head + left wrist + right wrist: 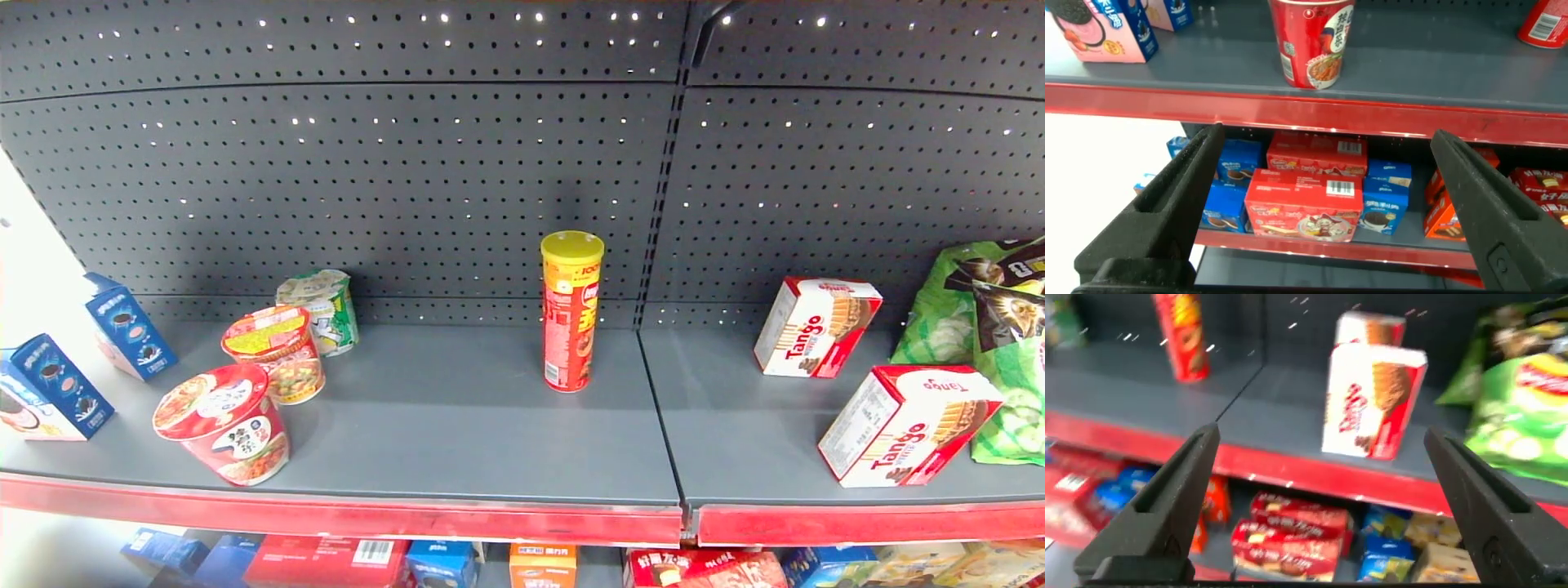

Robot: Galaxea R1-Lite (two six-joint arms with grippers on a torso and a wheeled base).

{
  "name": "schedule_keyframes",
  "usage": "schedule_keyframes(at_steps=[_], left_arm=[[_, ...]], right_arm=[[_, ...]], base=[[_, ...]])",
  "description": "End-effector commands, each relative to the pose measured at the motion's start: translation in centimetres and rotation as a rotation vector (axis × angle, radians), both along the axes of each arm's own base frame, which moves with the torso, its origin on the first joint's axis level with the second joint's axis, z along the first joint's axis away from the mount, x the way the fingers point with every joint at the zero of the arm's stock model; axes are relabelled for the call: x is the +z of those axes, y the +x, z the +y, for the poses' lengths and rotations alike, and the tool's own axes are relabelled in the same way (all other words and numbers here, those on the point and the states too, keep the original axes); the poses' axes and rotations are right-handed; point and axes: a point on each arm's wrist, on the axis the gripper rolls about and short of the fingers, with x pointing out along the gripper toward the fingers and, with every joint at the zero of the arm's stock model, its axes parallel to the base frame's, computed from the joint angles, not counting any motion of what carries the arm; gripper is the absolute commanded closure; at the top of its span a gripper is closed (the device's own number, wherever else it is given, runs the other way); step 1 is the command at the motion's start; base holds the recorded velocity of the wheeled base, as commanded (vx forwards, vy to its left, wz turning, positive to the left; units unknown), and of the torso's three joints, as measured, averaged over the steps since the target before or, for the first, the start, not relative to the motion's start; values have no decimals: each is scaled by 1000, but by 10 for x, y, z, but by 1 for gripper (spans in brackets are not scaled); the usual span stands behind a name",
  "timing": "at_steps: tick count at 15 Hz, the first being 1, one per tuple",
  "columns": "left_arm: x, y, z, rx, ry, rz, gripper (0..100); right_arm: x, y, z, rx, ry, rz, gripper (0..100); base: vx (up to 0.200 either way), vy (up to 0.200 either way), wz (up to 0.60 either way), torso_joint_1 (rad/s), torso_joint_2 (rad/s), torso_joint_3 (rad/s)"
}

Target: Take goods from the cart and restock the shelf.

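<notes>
The grey shelf (457,441) has a red front edge. On it a red chip can with a yellow lid (571,310) stands upright near the middle. Three noodle cups (224,425) stand at the left, and blue cookie boxes (131,327) sit at the far left. Two red and white wafer boxes (902,425) rest at the right. My left gripper (1323,204) is open with nothing in it, below and in front of the red noodle cup (1310,41). My right gripper (1323,498) is open with nothing in it, in front of a wafer box (1372,396).
Green snack bags (996,343) lie at the far right of the shelf. The lower shelf (1315,249) holds red and blue boxes (1302,204). A perforated back panel (408,163) closes the shelf behind the goods. Bare shelf surface lies between the cups and the can.
</notes>
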Motion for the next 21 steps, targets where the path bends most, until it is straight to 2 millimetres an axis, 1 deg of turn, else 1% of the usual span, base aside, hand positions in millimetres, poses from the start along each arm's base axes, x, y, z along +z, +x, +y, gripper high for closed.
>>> schedule_keyframes(at_steps=[1, 2, 3, 4, 5, 6, 7, 10, 12, 13, 14, 16, 18, 20, 21], left_arm=[[0, 0, 0, 0, 0, 1, 0], [0, 0, 0, 0, 0, 1, 0], [0, 0, 0, 0, 0, 1, 0], [0, 0, 0, 0, 0, 1, 0], [0, 0, 0, 0, 0, 1, 0], [0, 0, 0, 0, 0, 1, 0], [0, 0, 0, 0, 0, 1, 0], [0, 0, 0, 0, 0, 1, 0], [0, 0, 0, 0, 0, 1, 0], [0, 0, 0, 0, 0, 1, 0], [0, 0, 0, 0, 0, 1, 0], [0, 0, 0, 0, 0, 1, 0], [0, 0, 0, 0, 0, 1, 0], [0, 0, 0, 0, 0, 1, 0], [0, 0, 0, 0, 0, 1, 0]], right_arm=[[70, 9, 2, -142, 111, 30, 0], [87, 10, 2, -176, 138, 44, 0], [120, 4, 6, -246, 192, 110, 0], [143, -8, 8, -255, 221, 243, 0], [149, -14, 8, -235, 218, 311, 0], [149, -19, 8, -227, 204, 342, 0], [146, -20, 9, -243, 199, 356, 0], [142, -15, 17, -436, 155, 369, 0], [134, -13, 16, -723, 143, 408, 0], [130, -14, 18, -833, 150, 429, 0], [126, -15, 20, -904, 158, 451, 0], [121, -19, 25, -962, 162, 489, 0], [116, -18, 23, -968, 150, 509, 0], [111, -15, 19, -933, 145, 547, 0], [113, -17, 18, -881, 129, 526, 0]], base=[[0, 0, 0, 0, 0, 0], [0, 0, 0, 0, 0, 0], [0, 0, 0, 0, 0, 0], [0, 0, 0, 0, 0, 0], [0, 0, 0, 0, 0, 0], [0, 0, 0, 0, 0, 0], [0, 0, 0, 0, 0, 0], [0, 0, 0, 0, 0, 0], [0, 0, 0, 0, 0, 0], [0, 0, 0, 0, 0, 0], [0, 0, 0, 0, 0, 0], [0, 0, 0, 0, 0, 0], [0, 0, 0, 0, 0, 0], [0, 0, 0, 0, 0, 0], [0, 0, 0, 0, 0, 0]])
